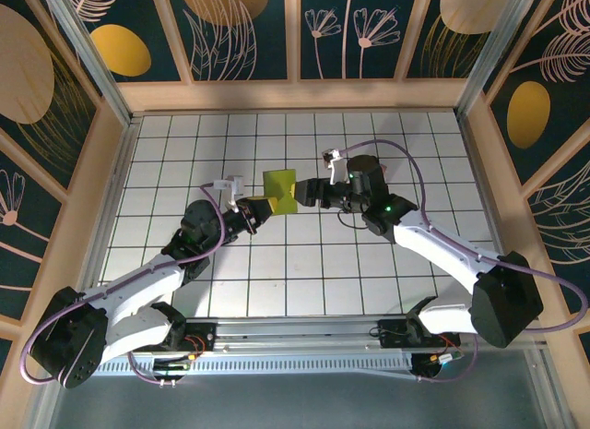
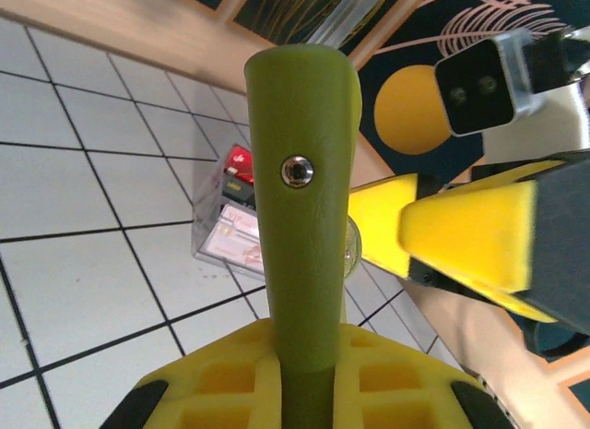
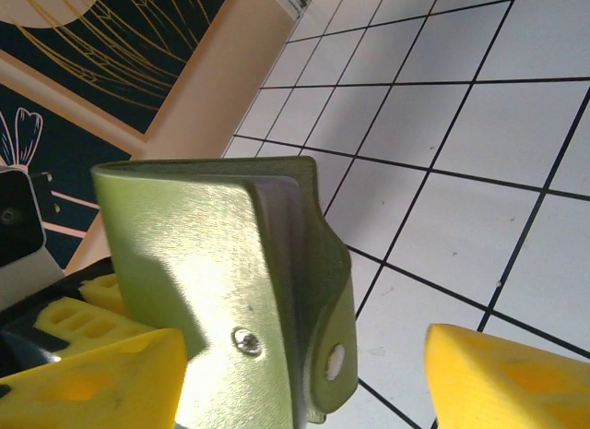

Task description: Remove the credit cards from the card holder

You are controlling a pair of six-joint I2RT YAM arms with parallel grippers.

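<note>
Surrounding white grid-lined table [image 1: 184,152] — dark floral wall panels [image 1: 267,51]; card holder [image 1: 280,191] mid-table.

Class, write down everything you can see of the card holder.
The card holder is a yellow-green folding case, leather-like with a slight sheen. It carries a metal snap stud and a tab with a small hole. It looks folded and is held roughly flat above the tiled table. The left gripper clamps its lower end. The right gripper has its open fingers on either side of it.
</note>
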